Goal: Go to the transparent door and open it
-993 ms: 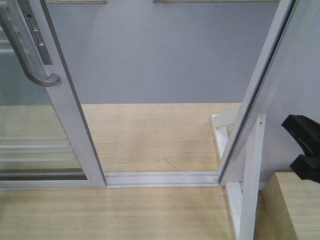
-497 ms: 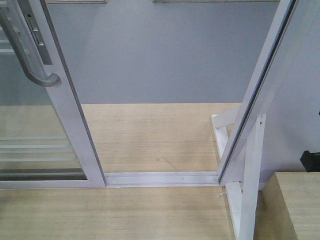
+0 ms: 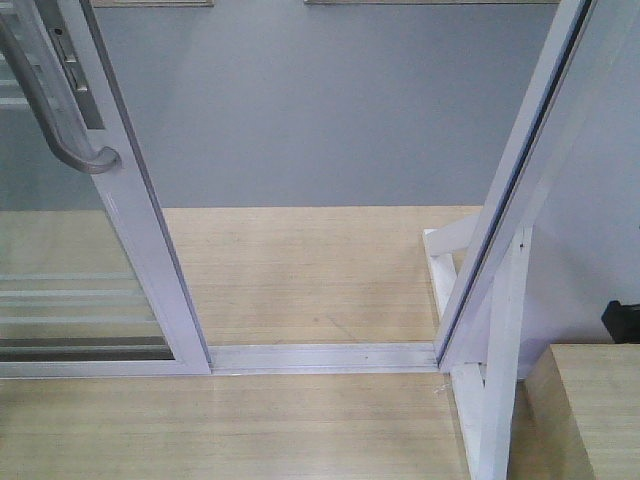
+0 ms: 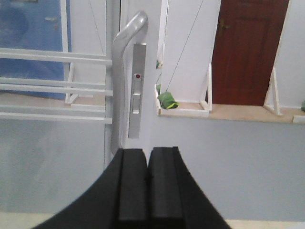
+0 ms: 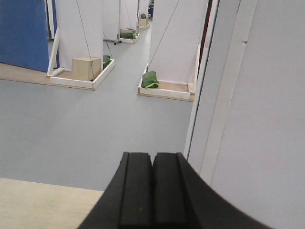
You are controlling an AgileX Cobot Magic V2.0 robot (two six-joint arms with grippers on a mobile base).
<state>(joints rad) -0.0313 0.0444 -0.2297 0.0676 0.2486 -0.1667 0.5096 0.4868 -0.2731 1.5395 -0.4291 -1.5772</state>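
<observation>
Our left end effector (image 4: 147, 183) has its fingers pressed together, gripping nothing, and the transparent door (image 4: 52, 95) stands ahead of it and to its left, its curved grey handle (image 4: 125, 71) directly above the fingertips but not touching them. Our right end effector (image 5: 152, 188) is likewise pressed together, facing the open gap. The door has clear glass, thin white bars and a glossy white frame; in the front view it stands at the left (image 3: 130, 230), slid aside.

Bright, even light; soft focus.
</observation>
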